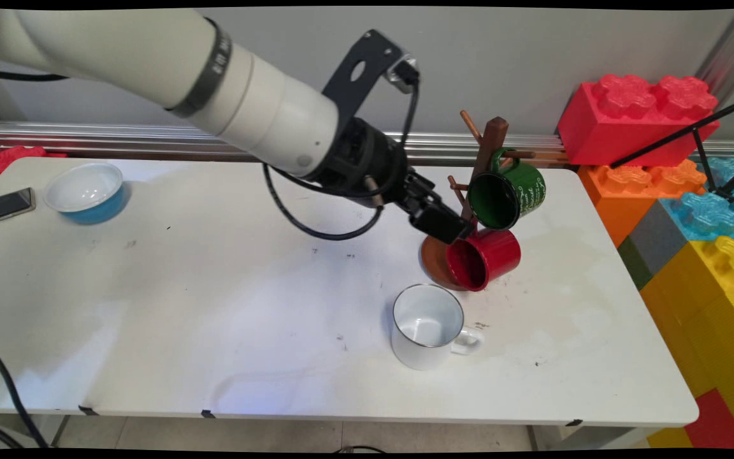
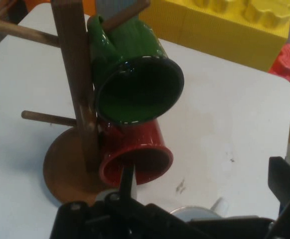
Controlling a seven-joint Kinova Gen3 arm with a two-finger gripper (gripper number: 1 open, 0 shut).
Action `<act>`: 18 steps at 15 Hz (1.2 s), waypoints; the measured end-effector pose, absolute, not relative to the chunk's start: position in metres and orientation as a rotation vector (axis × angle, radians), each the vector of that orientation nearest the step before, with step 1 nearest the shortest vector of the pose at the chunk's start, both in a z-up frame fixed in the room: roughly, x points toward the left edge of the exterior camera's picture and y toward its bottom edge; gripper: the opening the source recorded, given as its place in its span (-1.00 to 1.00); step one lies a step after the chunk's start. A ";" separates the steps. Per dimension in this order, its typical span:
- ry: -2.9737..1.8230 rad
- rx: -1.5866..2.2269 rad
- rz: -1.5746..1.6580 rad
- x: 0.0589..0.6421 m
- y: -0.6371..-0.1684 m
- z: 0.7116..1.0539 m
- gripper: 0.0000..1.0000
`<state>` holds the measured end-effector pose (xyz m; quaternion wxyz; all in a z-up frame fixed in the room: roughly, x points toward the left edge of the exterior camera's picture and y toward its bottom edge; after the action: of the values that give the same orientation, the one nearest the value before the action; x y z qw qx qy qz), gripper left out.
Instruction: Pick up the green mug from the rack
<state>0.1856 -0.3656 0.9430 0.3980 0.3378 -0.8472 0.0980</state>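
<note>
Broadly, the white worktop (image 1: 214, 306) carries a wooden mug tree (image 1: 491, 137) (image 2: 72, 74) near its far right corner, with large toy bricks (image 1: 634, 121) stacked beyond the edge. A green mug (image 1: 517, 188) (image 2: 135, 84) hangs from an upper peg, mouth tipped outward. Directly beneath it, the red mug (image 1: 488, 255) (image 2: 140, 149) lies on its side against the post, over the round base; whether its handle sits on a peg is hidden.

The jaws stand open at the red mug's rim. In the hand view one finger (image 2: 127, 179) rises in front of its mouth and the other is well off to the side.

The glossy red mug looks like enamelled metal: probably light, rigid and slippery. Its wall at the rim seems the natural hold, one finger inside and one outside.

A white mug (image 1: 424, 331) stands upright nearer the front edge. A blue bowl (image 1: 86, 191) and a phone (image 1: 4, 205) lie far left.
</note>
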 end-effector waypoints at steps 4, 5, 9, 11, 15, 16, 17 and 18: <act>-2.112 0.912 0.223 0.169 -0.375 0.938 1.00; -2.103 0.924 0.217 0.165 -0.378 0.936 1.00; -2.076 0.956 0.189 0.153 -0.387 0.931 1.00; -2.060 0.975 0.163 0.145 -0.392 0.927 1.00; -2.034 1.011 0.129 0.135 -0.399 0.918 1.00; -2.029 1.016 0.125 0.134 -0.400 0.917 1.00; -2.021 1.025 0.119 0.132 -0.402 0.915 1.00; -2.016 1.031 0.117 0.131 -0.402 0.913 1.00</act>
<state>0.1310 -0.4023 0.9134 0.4235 0.4119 -0.8055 0.0466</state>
